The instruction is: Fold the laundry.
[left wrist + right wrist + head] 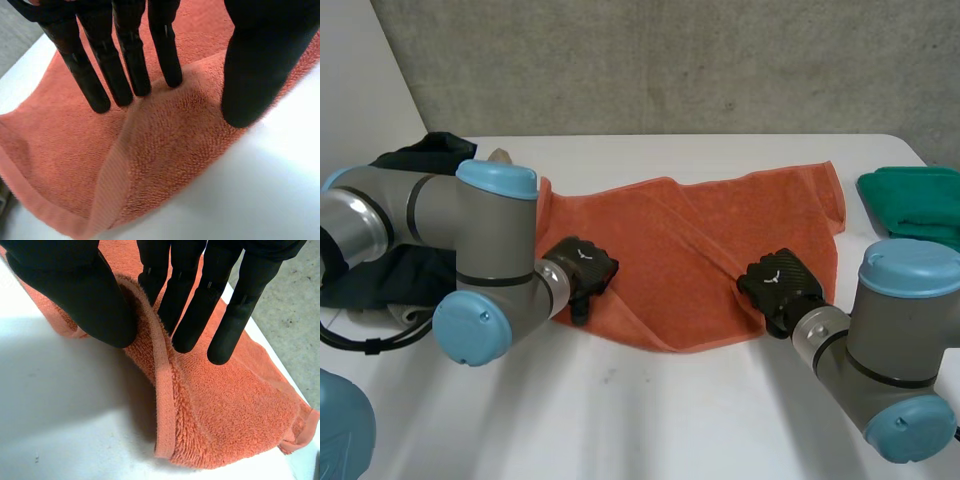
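Note:
An orange towel [700, 240] lies spread across the white table [650, 420]. My left hand [582, 272] rests on its near left edge. In the left wrist view that hand [125, 60] has straight fingers pressing down on the towel [165, 150], the thumb set apart at the border, and a low bulge of cloth between them. My right hand [778, 285] is at the near right edge. In the right wrist view my right hand [75, 290] pinches a raised fold of the towel's hem [162, 390] between thumb and fingers.
A folded green cloth [915, 205] lies at the table's right edge. A heap of dark clothes [420, 155] sits at the far left behind my left arm. A grey wall stands behind the table.

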Action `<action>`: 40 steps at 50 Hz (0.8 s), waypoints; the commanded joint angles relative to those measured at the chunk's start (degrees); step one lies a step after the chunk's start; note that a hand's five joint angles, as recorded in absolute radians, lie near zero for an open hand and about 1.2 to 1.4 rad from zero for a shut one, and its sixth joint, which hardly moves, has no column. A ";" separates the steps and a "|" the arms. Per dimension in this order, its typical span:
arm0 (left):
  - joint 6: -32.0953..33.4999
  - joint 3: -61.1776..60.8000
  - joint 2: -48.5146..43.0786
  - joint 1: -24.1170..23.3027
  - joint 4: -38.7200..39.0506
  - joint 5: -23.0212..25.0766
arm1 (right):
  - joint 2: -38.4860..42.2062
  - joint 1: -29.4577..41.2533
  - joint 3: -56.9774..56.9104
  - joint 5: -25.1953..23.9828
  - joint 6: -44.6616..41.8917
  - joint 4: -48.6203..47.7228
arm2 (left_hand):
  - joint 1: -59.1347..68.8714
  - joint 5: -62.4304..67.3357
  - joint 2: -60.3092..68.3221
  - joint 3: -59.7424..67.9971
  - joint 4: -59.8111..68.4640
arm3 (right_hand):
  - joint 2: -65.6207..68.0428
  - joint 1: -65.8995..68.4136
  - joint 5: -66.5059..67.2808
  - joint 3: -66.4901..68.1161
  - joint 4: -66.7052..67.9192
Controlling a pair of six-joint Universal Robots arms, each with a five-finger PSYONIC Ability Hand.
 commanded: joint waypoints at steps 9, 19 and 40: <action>-0.44 -4.40 5.51 0.48 6.87 -0.07 | -1.39 0.03 -0.23 0.26 1.41 -0.40 | 35.64 37.31 37.24 37.29 37.15 | 12.29 14.89 12.71 11.60 11.17; 0.18 -5.37 5.26 0.31 11.71 0.63 | -1.47 0.03 -0.06 0.26 1.58 -0.31 | -14.13 -12.46 -12.53 -12.48 -12.62 | 12.29 14.89 12.71 11.60 11.17; 0.35 -1.68 -0.98 0.92 6.17 2.83 | -1.47 -0.05 -0.06 0.26 1.50 -0.39 | 6.05 7.72 7.64 7.70 7.56 | 12.29 14.89 12.71 11.60 11.17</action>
